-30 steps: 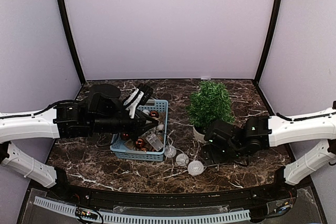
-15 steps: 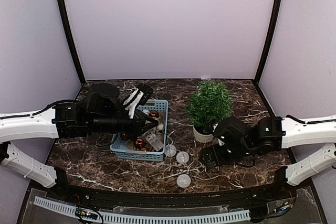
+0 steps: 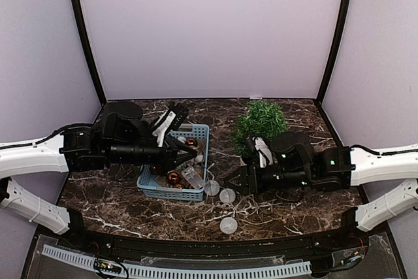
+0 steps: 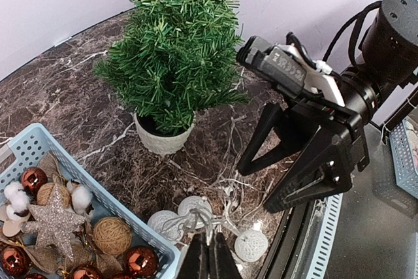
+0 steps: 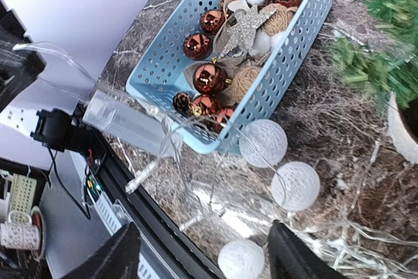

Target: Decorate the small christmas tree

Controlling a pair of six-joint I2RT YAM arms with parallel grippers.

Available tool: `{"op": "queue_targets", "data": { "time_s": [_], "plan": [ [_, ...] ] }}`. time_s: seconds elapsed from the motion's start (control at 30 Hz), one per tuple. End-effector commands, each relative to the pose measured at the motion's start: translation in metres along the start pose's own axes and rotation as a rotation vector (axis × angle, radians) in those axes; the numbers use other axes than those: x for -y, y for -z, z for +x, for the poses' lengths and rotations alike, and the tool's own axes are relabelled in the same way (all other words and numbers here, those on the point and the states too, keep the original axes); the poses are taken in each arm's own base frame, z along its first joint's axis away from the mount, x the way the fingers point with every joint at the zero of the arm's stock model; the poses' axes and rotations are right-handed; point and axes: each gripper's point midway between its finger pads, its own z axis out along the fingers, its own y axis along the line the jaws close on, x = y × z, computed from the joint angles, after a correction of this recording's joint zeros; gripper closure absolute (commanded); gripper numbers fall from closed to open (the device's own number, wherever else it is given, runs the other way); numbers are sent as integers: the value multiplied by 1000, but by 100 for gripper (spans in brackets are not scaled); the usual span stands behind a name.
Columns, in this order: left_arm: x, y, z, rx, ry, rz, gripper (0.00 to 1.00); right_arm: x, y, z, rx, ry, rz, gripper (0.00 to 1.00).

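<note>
The small christmas tree [image 3: 261,122] stands in its white pot [image 4: 163,140] at the back right, with no ornament showing on it; it also shows in the left wrist view [image 4: 173,57]. A string of white ball lights [image 3: 226,195] lies tangled on the table between the basket and the pot. My left gripper [image 4: 210,258] is shut on the thin wire of this string, above the basket's near right corner [image 3: 193,156]. My right gripper [image 3: 234,184] is open and empty, pointing left, just right of the balls [image 5: 295,185], with fingers [image 5: 297,253] spread wide.
A blue basket [image 3: 198,194] left of the tree holds copper baubles [image 5: 210,78], twine balls, a glitter star [image 5: 245,27] and cotton puffs. A clear battery box [image 5: 124,122] hangs by the basket's near corner. One ball light [image 3: 228,225] lies near the front rail.
My right gripper has swung up from beside the pot and now points left at the balls. One ball light rolled toward the front edge. The left arm barely moved.
</note>
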Motion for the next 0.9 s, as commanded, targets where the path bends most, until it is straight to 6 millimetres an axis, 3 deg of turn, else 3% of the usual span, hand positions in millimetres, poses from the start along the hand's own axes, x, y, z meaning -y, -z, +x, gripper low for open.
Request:
{"op": "queue_targets", "data": {
  "time_s": [0.0, 0.3, 0.87],
  "plan": [
    [11, 16, -26, 69, -10, 33, 100, -40, -5, -35, 108, 6, -103, 38],
    [12, 17, -26, 69, -5, 39, 100, -46, -16, -57, 185, -4, -73, 59],
    [13, 16, -27, 71, -9, 47, 100, -47, -42, -62, 195, -38, -53, 75]
  ]
}}
